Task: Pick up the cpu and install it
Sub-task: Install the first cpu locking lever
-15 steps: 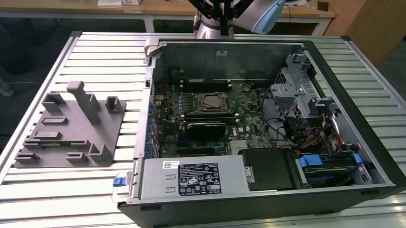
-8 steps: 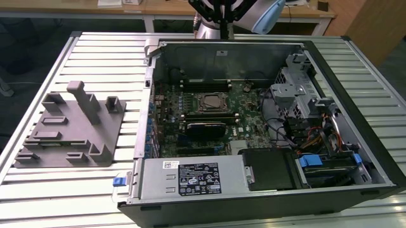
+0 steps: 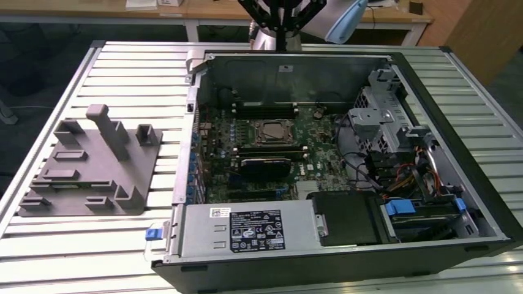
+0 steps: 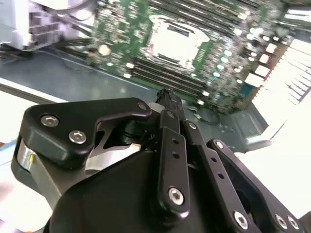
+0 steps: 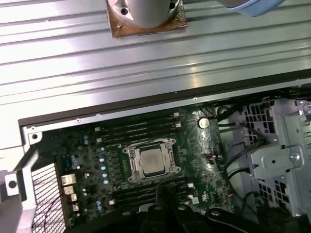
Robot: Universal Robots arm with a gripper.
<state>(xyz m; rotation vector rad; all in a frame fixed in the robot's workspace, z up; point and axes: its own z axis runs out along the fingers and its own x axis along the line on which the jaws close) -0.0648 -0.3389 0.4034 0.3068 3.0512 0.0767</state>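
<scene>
The cpu (image 3: 272, 131) is a small silvery square lying flat inside the metal socket frame on the green motherboard (image 3: 315, 160) of the open computer case. It also shows in both wrist views, cpu (image 5: 151, 161) and cpu (image 4: 177, 41). My gripper (image 3: 282, 44) hangs above the case's far wall, well above the board and clear of the cpu. In the second wrist view the gripper (image 4: 168, 94) has its black fingers closed together with nothing between them. The gripper (image 5: 163, 191) tips point toward the board just beside the socket.
A grey plastic fixture (image 3: 90, 165) with upright posts stands on the slatted table at the exterior view's left. Inside the case are a dark rectangular block (image 3: 263, 165) near the socket, a power supply (image 3: 245, 229), drive cages (image 3: 384, 122) and cables.
</scene>
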